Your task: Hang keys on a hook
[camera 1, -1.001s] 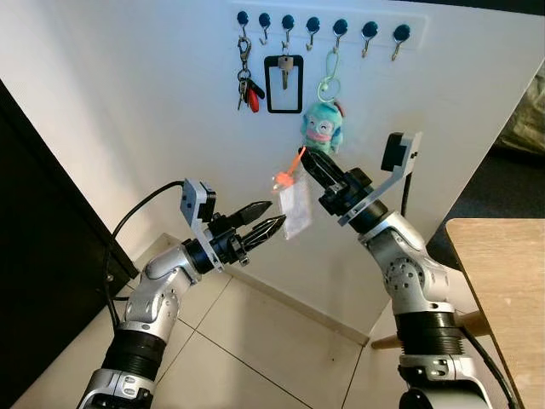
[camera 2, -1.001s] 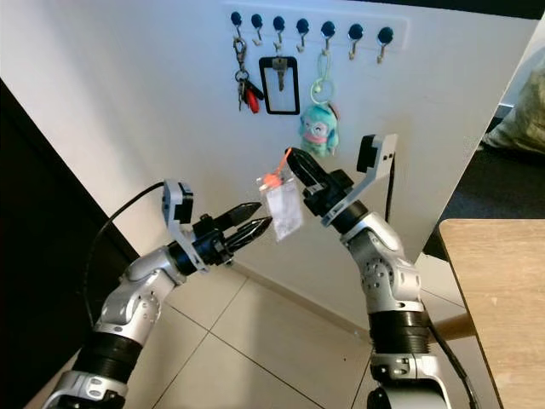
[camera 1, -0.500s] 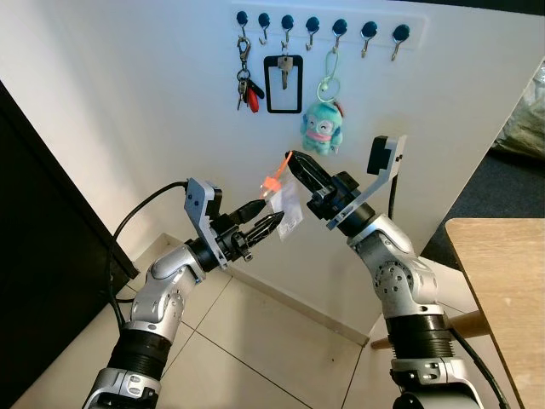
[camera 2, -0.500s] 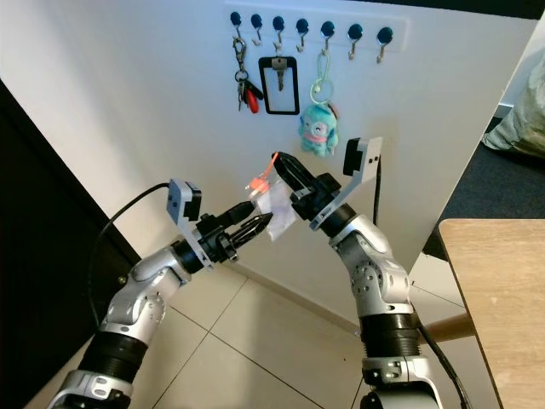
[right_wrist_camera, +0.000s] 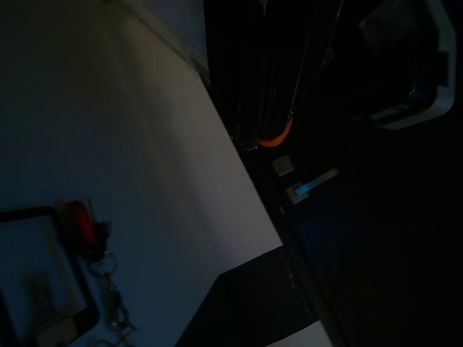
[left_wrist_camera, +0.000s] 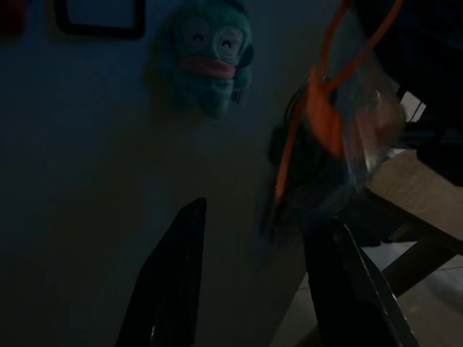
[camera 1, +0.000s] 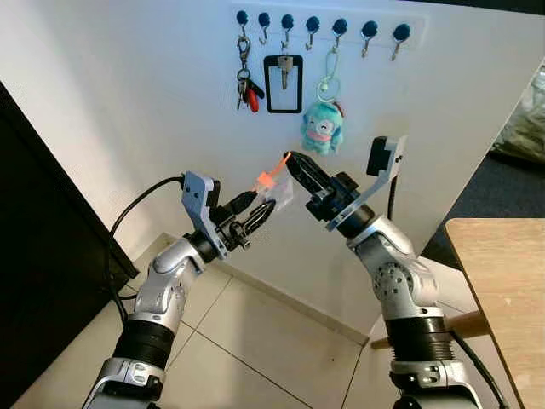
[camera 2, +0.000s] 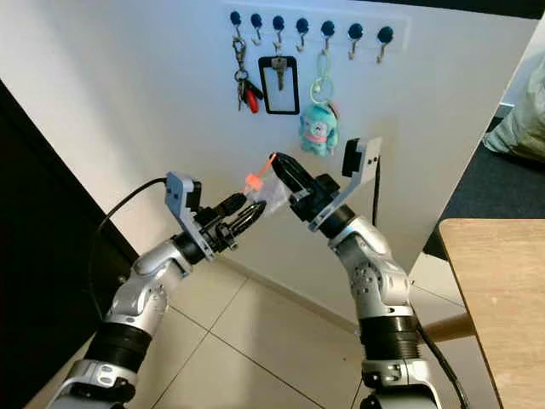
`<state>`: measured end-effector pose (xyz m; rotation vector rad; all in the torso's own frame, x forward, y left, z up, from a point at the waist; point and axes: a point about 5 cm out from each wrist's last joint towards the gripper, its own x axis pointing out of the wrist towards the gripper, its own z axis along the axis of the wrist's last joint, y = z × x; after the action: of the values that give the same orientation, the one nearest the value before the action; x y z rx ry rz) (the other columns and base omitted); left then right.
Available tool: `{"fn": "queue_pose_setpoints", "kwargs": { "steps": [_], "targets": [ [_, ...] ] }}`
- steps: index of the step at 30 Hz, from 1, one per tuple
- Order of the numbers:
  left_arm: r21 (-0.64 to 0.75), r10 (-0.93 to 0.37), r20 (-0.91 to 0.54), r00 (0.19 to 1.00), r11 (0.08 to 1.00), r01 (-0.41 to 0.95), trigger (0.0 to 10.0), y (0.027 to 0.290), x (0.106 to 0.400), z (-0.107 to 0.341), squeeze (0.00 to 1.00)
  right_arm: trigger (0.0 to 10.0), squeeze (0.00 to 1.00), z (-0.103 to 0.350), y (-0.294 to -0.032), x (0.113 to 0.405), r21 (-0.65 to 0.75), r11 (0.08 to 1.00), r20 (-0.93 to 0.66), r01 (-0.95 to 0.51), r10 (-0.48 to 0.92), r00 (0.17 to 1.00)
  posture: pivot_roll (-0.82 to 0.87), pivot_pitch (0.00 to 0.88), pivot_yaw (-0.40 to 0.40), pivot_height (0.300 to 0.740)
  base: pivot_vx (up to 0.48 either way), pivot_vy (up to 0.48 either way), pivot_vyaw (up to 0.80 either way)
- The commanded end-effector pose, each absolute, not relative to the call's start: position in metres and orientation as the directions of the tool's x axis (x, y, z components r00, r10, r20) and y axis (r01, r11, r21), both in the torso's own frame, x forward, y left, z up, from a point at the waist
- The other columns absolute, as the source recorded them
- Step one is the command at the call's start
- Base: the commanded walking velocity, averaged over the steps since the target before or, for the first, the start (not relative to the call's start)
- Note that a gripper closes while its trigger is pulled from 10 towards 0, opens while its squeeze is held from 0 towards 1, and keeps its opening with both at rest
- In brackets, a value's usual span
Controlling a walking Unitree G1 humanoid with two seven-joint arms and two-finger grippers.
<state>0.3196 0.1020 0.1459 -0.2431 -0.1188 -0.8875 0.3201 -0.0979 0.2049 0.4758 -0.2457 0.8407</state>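
Seven hooks, three hung

Clear tagged keys on an orange loop, held mid-air below the wall hooks

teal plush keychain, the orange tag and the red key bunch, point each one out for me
teal plush keychain (camera 1: pixel 322 129), left eye view, on its face
orange tag (camera 1: pixel 266 180), left eye view, on its body
red key bunch (camera 1: pixel 251 99), left eye view, on the red fob
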Motion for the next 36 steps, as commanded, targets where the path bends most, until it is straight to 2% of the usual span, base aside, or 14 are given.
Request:
{"fn": "queue_pose_setpoints", "kwargs": {
  "steps": [1,16,17,18,19,36],
  "targets": [
    [-0.164,-0.765,0.235,0.6,0.577,0.8,10.0,0.099,0.316,0.148,0.0,0.0,0.0,0.201,-0.093,0.316,0.306,0.55,0.374,-0.777,0.681,0.629,-0.13,0.045,0.076,0.74,0.0,0.0,0.0],
    [-0.155,-0.801,0.24,0.548,0.526,0.836,10.0,0.102,0.31,0.147,0.0,0.0,0.0,0.198,-0.103,0.317,0.291,0.586,0.346,-0.757,0.673,0.654,-0.13,0.053,0.081,0.74,0.0,0.0,0.0],
    [-0.155,-0.808,0.244,0.536,0.513,0.844,3.7,0.1,0.308,0.148,0.0,0.0,0.0,0.198,-0.103,0.317,0.292,0.584,0.347,-0.758,0.674,0.653,-0.13,0.053,0.081,0.74,0.0,0.0,0.0],
    [-0.154,-0.813,0.247,0.527,0.505,0.85,3.7,0.099,0.308,0.149,0.0,0.0,0.0,0.198,-0.102,0.317,0.292,0.583,0.347,-0.758,0.674,0.652,-0.13,0.053,0.081,0.74,0.0,0.0,0.0],
    [-0.152,-0.818,0.246,0.521,0.498,0.854,0.0,0.098,0.307,0.148,0.0,0.0,0.0,0.198,-0.101,0.317,0.294,0.581,0.349,-0.759,0.674,0.651,-0.13,0.053,0.081,0.74,0.0,0.0,0.0],
    [-0.14,-0.848,0.217,0.483,0.463,0.875,0.0,0.094,0.301,0.144,0.0,0.0,0.0,0.2,-0.099,0.315,0.298,0.567,0.36,-0.768,0.678,0.641,-0.13,0.057,0.08,0.74,0.0,0.0,0.0]
  ]
}}
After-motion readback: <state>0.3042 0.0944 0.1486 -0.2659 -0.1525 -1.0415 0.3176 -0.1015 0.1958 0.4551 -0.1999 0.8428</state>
